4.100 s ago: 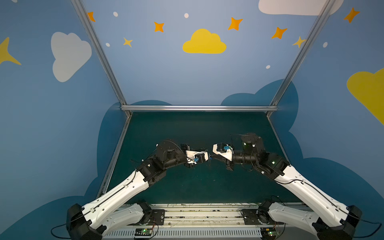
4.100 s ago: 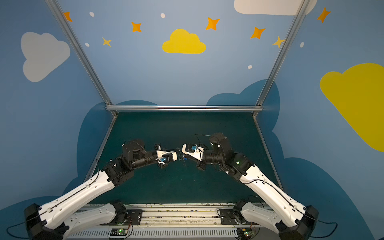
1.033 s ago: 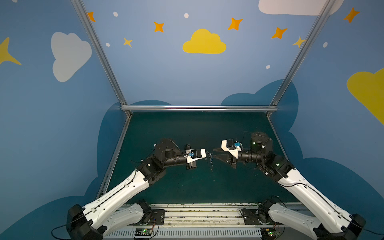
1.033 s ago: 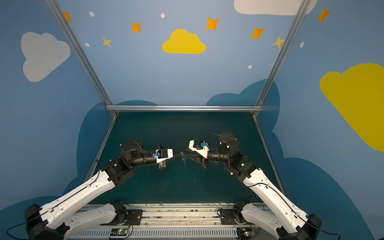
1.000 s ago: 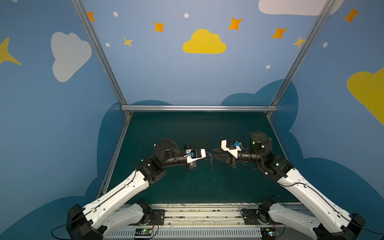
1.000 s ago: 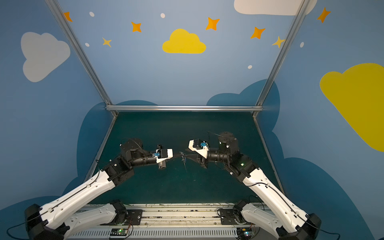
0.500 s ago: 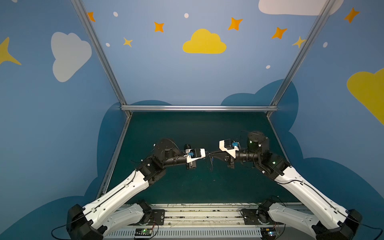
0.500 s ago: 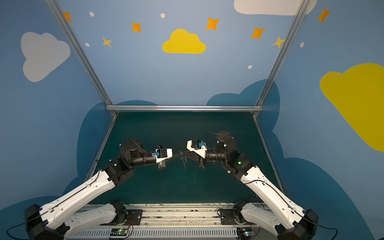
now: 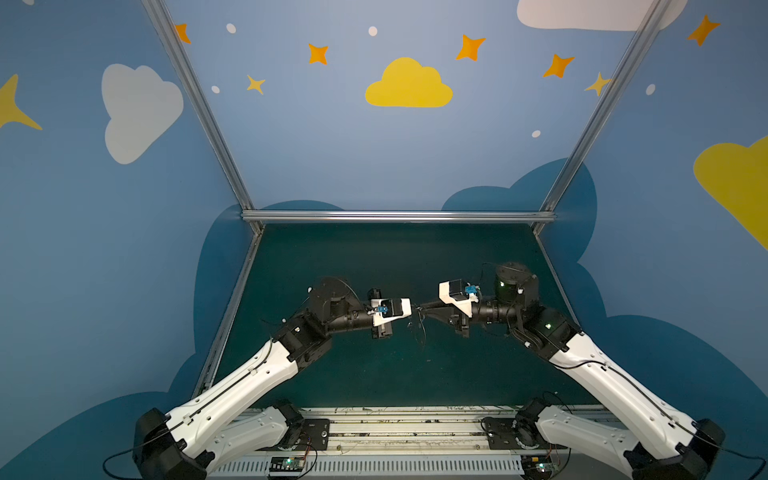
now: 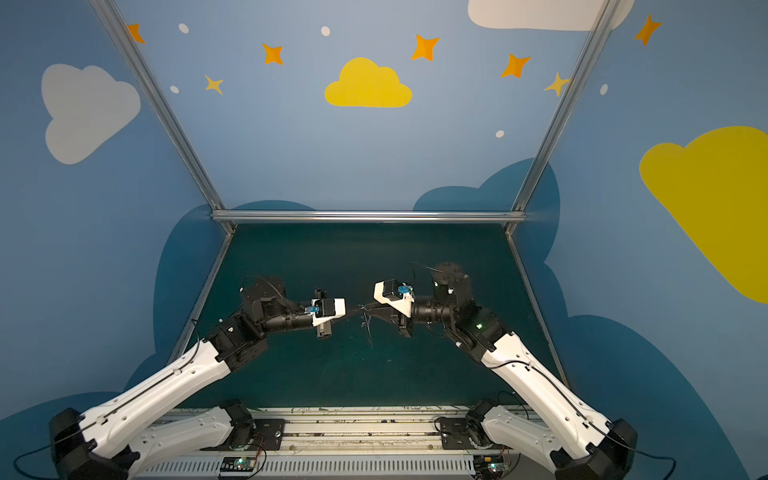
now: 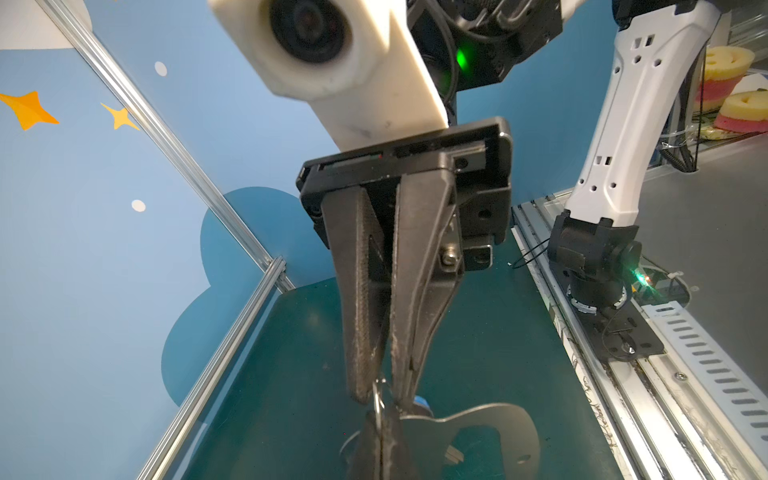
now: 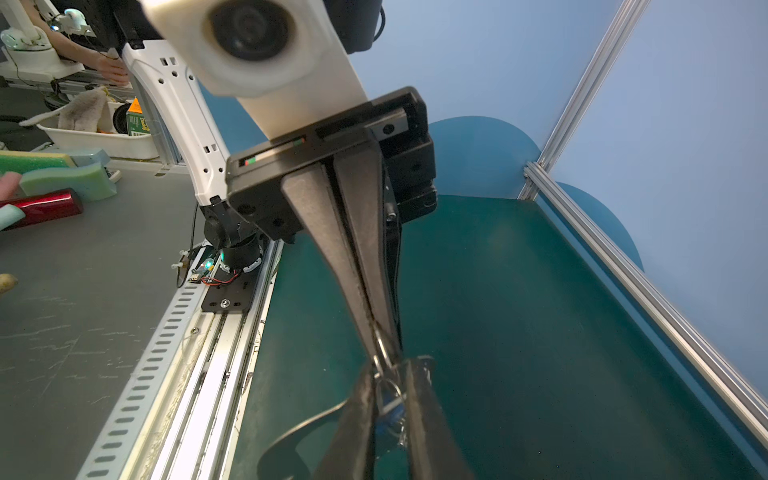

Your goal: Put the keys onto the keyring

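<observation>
The right gripper (image 11: 380, 388) has advanced to meet the left gripper (image 12: 380, 337), and its jaws have narrowed onto the keys (image 12: 392, 405). The left jaws are together, clamped on the keyring (image 11: 490, 424), which is held above the bare green bench (image 9: 374, 257). Threading appears imminent. Blue walls (image 9: 374, 166) enclose the cell.

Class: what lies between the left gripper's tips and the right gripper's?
A small wire ring: it runs from the left gripper in between the jaws of the right gripper, leaving no bare gap. The left wrist view shows it.
</observation>
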### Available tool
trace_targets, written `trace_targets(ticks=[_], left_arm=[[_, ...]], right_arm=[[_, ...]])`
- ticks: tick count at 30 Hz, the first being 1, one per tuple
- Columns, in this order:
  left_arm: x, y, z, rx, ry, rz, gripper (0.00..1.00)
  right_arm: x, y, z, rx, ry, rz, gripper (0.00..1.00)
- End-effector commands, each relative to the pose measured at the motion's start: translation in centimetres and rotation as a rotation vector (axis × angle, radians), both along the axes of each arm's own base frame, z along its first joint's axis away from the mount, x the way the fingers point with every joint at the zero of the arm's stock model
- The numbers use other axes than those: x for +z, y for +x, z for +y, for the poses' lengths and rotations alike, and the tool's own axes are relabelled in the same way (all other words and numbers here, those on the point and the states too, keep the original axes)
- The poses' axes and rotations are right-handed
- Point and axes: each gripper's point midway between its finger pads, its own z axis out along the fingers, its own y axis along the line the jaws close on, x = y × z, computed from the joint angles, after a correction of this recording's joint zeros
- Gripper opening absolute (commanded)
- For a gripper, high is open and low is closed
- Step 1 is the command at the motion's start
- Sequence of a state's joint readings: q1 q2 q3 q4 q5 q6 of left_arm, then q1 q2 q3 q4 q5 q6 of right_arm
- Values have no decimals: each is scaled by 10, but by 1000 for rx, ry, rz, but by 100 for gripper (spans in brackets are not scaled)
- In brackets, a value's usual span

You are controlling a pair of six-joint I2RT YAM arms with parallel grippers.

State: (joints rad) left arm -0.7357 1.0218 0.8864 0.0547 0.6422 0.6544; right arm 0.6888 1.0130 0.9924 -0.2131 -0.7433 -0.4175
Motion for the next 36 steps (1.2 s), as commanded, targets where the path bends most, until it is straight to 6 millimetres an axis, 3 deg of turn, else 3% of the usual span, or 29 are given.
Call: trace_targets(ticks=[1, 4, 8, 12, 23, 36], left_arm=[[9, -1, -1, -9, -14, -21, 3], [6, 0, -1, -8, -2, -17, 3], [4, 3, 0, 11, 22, -20, 5], [-1, 13, 5, 71, 92, -29, 24], [-13, 16, 4, 53, 280, -54, 24], [-22, 11, -5, -12, 337, 17, 24]], right_arm=[[2, -6, -1, 25, 13, -14, 9], [4, -6, -1, 25, 17, -16, 0], [-2, -4, -2, 8, -18, 18, 0], [-9, 1, -5, -34, -81, 63, 0], [-22, 7, -10, -91, -200, 164, 0], [-23, 12, -9, -117, -232, 155, 0]])
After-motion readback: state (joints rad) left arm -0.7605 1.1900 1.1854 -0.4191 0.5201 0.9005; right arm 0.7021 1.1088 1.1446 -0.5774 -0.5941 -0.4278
